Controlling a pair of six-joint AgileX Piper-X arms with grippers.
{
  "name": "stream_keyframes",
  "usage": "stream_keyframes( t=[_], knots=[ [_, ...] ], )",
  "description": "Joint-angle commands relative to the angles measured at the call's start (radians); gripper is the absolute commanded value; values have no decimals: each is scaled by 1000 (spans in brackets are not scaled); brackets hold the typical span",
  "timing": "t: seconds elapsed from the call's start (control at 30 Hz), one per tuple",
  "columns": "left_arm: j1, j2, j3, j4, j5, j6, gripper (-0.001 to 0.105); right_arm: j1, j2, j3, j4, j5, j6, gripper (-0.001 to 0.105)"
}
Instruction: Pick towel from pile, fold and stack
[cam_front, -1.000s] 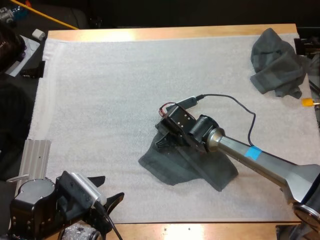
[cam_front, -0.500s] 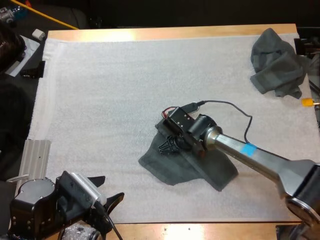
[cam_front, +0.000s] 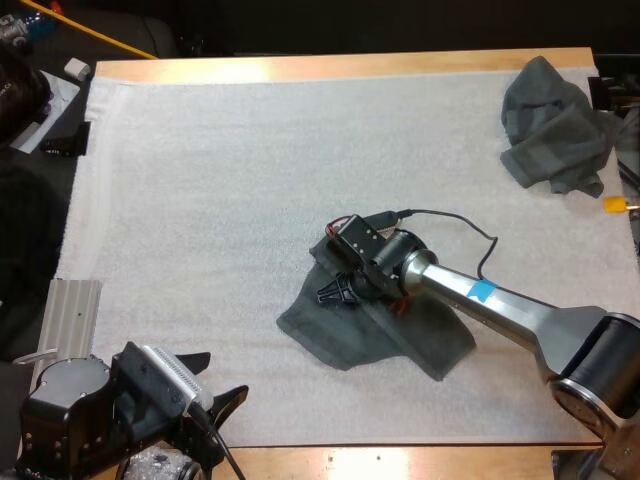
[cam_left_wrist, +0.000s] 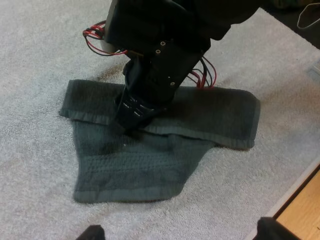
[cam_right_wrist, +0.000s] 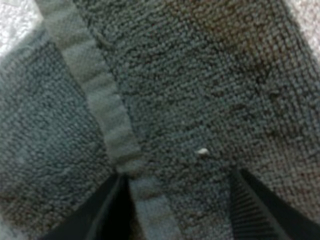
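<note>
A soft, light, limp dark grey-green towel lies half folded on the white mat near the worktop's front middle, with the right gripper spread apart astride its thicker hem, probably the firmest hold, and the left gripper released at the front left.

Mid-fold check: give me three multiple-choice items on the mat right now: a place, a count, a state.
1. Where is the crumpled towel? A) far right corner of the mat B) centre C) near left corner
2. Towels on the mat? A) one B) two C) four
3. The right gripper is: A) shut on a cube B) open over the half-folded towel C) raised high off the mat
Answers: 1 A, it lies bunched there. 2 B, one crumpled, one half-folded. 3 B, its fingers stand apart above the cloth.
</note>
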Motion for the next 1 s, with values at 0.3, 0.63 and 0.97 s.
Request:
stream_keyframes(
  t=[0.3,0.63,0.97],
  knots=[
    [-7,6,-6,1,8,-3,59,-7,-10,-7,-6,38,-22,0],
    [-6,6,-6,-2,8,0,59,-7,-103,-10,77,193,-160,0],
    [-6,9,-5,-7,4,-1,59,-57,-101,-75,13,257,-198,0]
  ],
)
